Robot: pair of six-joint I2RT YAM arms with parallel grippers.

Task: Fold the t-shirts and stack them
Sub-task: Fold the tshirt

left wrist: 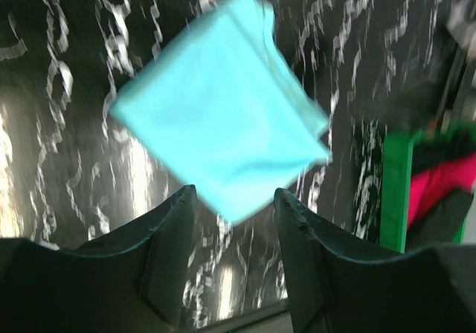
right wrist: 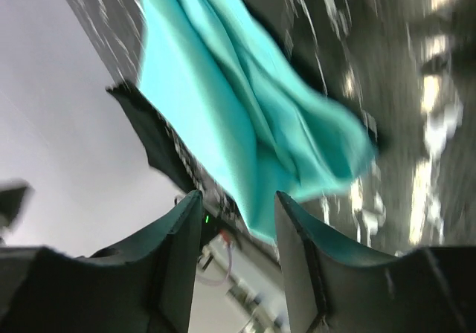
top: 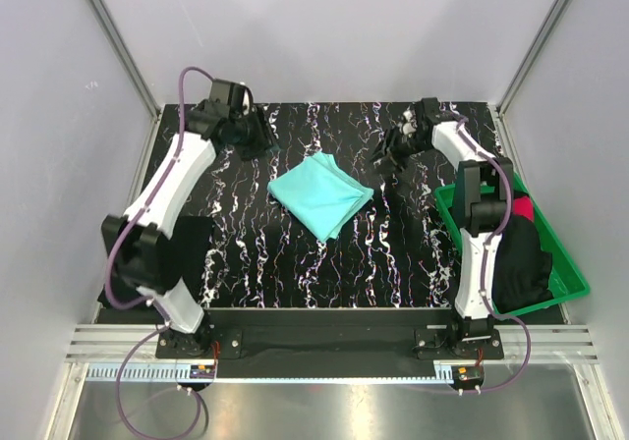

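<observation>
Overhead view: we note one turquoise-mint cloth t-shirt (top: 320, 194) folded into a compact, roughly square packet. It lies flat near the middle of the black marbled mat with white streaks (top: 265, 263), turned so its corners point along the mat's sides. No gripper touches it.

Left gripper (top: 254, 134): above the mat, left of its middle, clear of the turquoise shirt. In its wrist view the two dark fingers (left wrist: 175, 221) stand apart with nothing between them. The folded shirt (left wrist: 223, 117) shows beyond the gap, on the mat. That picture is motion-blurred.

Right gripper (top: 393, 155): just right of the mat's middle, just beside the shirt's right corner and not on it. Its wrist view shows the jaws spread and holding nothing. The shirt's layered folds (right wrist: 245, 117) lie past the fingertips (right wrist: 186, 221). This picture is also blurred.

Green plastic tray with a raised rim (top: 575, 281): at the right edge of the table, beside the right arm. It holds a heap of black cloth shirts (top: 521, 263), unfolded. A red-pink shirt (top: 524, 207) shows at the far end of that heap, partly behind the arm. We cannot count the black ones.

A flat patch of plain black cloth (top: 192, 248) lies on the left part of the mat next to the left arm. We cannot tell if it is a folded shirt.
</observation>
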